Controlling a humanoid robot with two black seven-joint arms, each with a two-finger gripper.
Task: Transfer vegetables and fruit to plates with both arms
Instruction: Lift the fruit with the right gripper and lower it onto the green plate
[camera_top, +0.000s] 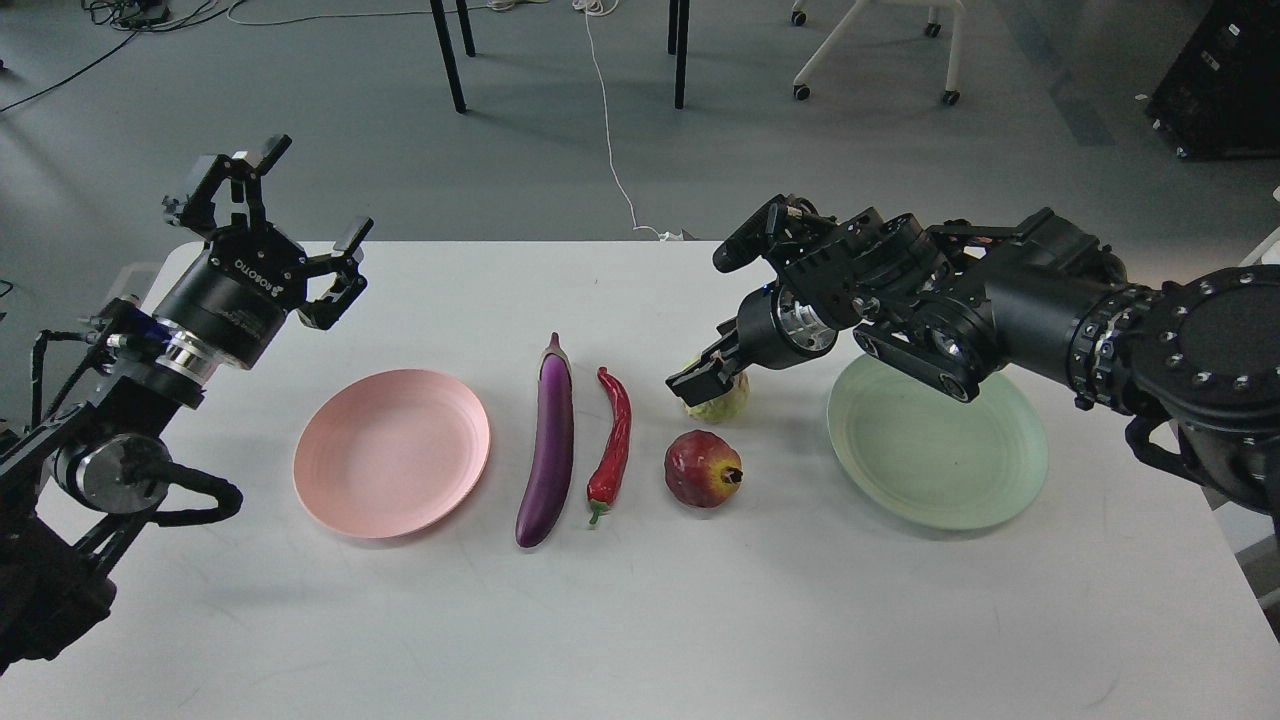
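Note:
On the white table lie, left to right, a pale pink plate, a purple eggplant, a red chili pepper, a dark red pomegranate and a pale green plate. The bumpy yellow-green fruit sits behind the pomegranate. My right gripper is low over this fruit and hides its top left; its dark fingers cannot be told apart. My left gripper is open and empty, raised over the table's far left corner, behind the pink plate.
Beyond the table's far edge is grey floor with a white cable, black table legs and a wheeled chair base. My right arm's thick joints hang over the far rim of the green plate.

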